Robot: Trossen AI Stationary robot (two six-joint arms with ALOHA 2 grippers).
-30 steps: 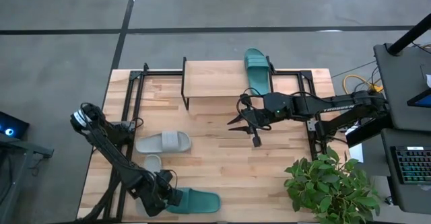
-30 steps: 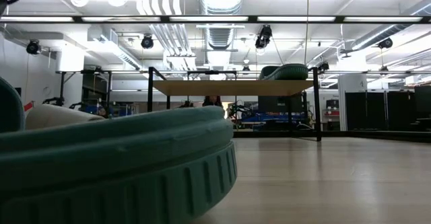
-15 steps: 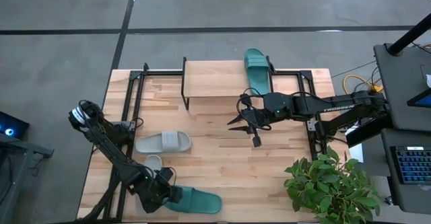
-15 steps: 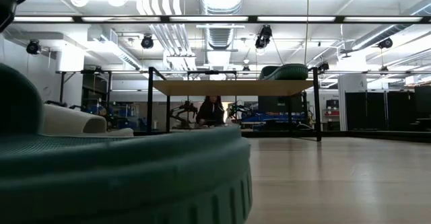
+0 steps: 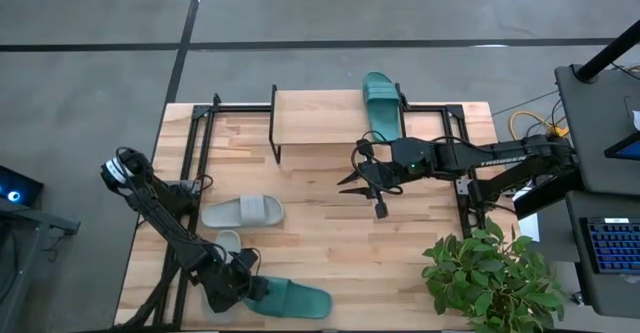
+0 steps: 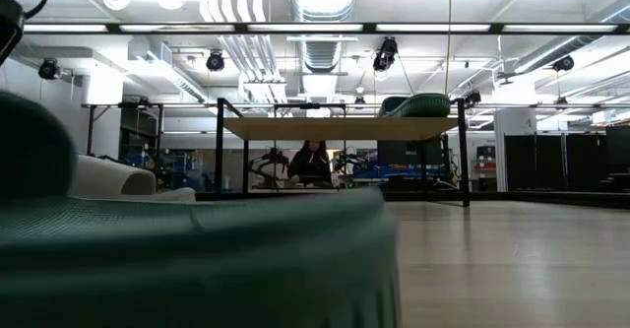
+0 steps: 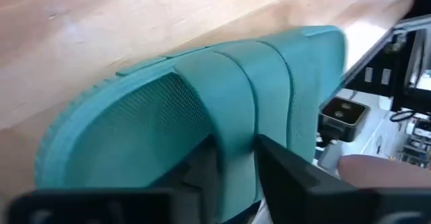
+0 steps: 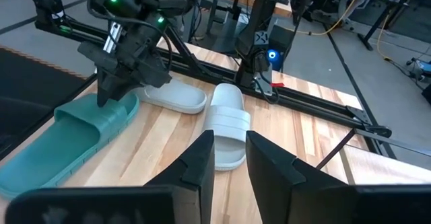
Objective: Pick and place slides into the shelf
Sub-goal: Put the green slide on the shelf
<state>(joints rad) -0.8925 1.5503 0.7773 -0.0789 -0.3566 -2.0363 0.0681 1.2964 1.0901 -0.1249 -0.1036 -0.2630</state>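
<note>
The left gripper [image 5: 258,290] has its fingers [image 7: 286,167] pinched on the toe end of a teal slide [image 5: 295,299], the ribbed strap [image 7: 256,96] right at the fingertips in the left wrist view (the grip looks firm, one finger over the footbed). The teal slide lies flat at the near edge of the wooden table [image 5: 330,223], heel pointing away from the gripper. Just beside the left arm, farther from that edge, lie two grey slides [image 5: 243,211]; one is mostly hidden by the arm. Across the table, the right gripper [image 5: 358,181] hovers with its fingers [image 8: 202,158] narrowly parted, holding nothing. Just behind it stands the shelf [image 5: 320,118], and a second teal slide [image 5: 381,103] rests on the shelf's right end.
</note>
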